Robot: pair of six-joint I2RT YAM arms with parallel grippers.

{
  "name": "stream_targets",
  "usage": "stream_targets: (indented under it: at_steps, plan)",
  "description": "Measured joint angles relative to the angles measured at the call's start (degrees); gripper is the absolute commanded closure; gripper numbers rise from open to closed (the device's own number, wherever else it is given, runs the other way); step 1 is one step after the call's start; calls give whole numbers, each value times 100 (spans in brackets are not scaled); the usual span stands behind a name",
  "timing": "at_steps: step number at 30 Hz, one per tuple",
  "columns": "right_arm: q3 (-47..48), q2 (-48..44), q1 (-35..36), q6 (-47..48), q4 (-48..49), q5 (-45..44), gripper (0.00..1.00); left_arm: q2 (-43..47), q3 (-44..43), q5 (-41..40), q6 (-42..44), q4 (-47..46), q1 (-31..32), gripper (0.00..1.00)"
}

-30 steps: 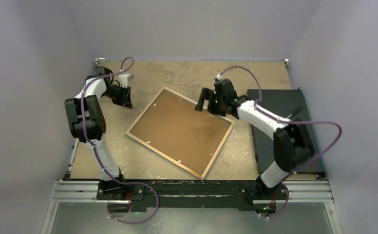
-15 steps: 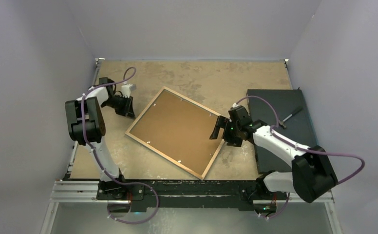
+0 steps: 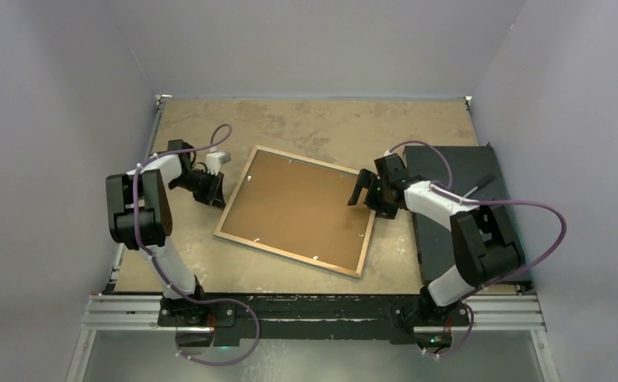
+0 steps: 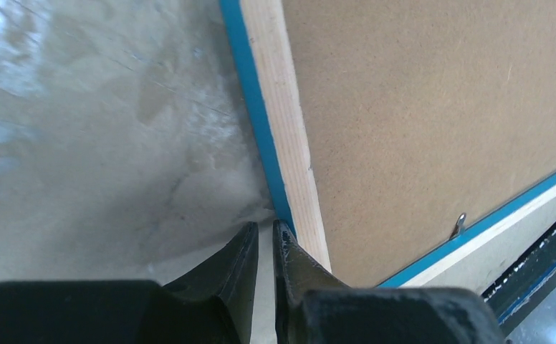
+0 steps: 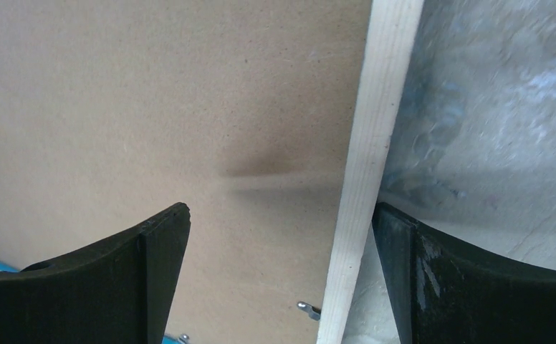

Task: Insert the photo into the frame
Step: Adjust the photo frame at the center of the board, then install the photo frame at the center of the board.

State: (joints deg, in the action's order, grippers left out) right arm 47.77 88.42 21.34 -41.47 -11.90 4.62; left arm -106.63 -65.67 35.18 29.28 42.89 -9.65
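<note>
The frame [image 3: 287, 255] lies face down on the table, with its wood rim up and the brown backing board [image 3: 298, 207] inside it. The photo is hidden. My left gripper [image 3: 217, 196] is shut at the frame's left edge. In the left wrist view its tips [image 4: 265, 233] touch the blue border [image 4: 250, 107] beside the wood rim [image 4: 286, 107]. My right gripper [image 3: 363, 199] is open at the frame's right edge. In the right wrist view it [image 5: 281, 215] straddles the rim [image 5: 372, 143], with one finger over the backing board [image 5: 153, 107] and the other outside on the table.
A black mat [image 3: 465, 231] lies at the right with a thin black tool [image 3: 475, 187] on it. Small metal tabs [image 5: 305, 307] [image 4: 460, 223] stick out from the rim over the board. Grey walls enclose the table. An aluminium rail [image 3: 314, 312] runs along the near edge.
The frame has turned counter-clockwise and shifted a little right. My left gripper has moved in to its left edge. My right gripper swung down, then back up along the right edge.
</note>
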Motion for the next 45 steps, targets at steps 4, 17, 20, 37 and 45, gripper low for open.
stream_targets:
  at_steps: [4, 17, 20, 37, 45]
  plan:
    - [212, 162, -26, 118, -81, -245, 1, 140, 136, -151, 55, 107, 72, 85]
    - [1287, -619, 85, 118, -343, -1036, 1, 68, -1419, 210, 28, 719, -527, 68]
    - [1550, -299, 321, 94, -81, -839, 1, -138, -1451, 549, 13, 752, -400, 67]
    - [4435, 3467, 1814, -382, 1176, 623, 9, -857, -1178, 1187, -229, 466, -105, 86]
    - [5016, 4273, 1963, -761, 1574, 1080, 21, -960, -1080, 1281, -339, 352, -57, 92]
